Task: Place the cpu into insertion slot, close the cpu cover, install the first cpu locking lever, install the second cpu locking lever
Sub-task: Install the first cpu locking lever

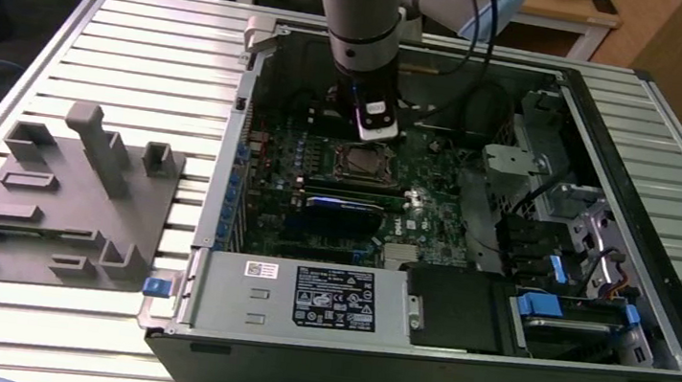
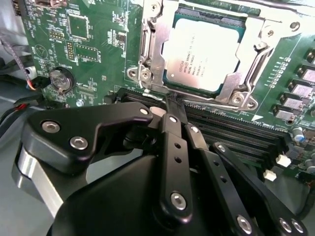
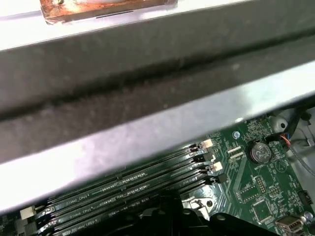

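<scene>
The gripper [image 2: 172, 104] hangs low inside the open computer case [image 1: 423, 379] with its black fingers pressed together and nothing visible between them. The tips stand over the long memory slots [image 2: 236, 129], right at the near edge of the cpu cover [image 2: 156, 59]. Just beyond the fingertips the cpu [image 2: 204, 54] lies flat in the insertion slot [image 2: 209, 14], its silvery face showing through the window of the cover, which lies flat over it; off to one side of the gripper, a round coin battery [image 2: 61, 78] sits on the green motherboard [image 2: 88, 44].
</scene>
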`<state>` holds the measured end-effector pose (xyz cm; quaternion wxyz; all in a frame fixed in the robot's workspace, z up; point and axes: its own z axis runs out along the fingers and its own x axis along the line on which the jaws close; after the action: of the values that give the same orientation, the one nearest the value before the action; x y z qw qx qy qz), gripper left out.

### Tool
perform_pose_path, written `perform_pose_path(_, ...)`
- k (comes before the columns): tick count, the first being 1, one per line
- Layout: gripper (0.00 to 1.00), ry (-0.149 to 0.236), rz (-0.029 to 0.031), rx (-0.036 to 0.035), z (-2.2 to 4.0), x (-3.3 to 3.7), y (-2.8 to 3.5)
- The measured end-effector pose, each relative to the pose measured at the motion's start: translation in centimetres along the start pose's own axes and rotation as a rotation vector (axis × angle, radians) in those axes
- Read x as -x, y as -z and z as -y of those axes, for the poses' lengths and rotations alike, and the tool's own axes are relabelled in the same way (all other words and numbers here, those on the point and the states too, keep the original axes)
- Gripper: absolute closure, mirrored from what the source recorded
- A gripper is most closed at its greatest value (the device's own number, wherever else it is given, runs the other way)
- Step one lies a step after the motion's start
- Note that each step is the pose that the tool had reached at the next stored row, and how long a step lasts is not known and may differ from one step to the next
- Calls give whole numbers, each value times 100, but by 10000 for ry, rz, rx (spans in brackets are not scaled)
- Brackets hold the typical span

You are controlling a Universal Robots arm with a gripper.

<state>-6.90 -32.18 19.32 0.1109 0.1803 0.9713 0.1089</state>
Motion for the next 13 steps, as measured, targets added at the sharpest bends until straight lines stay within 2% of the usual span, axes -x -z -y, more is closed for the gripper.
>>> perform_pose_path(5,89,0,-1,1,-9,6,34)
perform_pose_path(10,89,0,-2,3,-10,7,37)
perform_pose_path(13,89,-29,-31,81,-10,6,38)
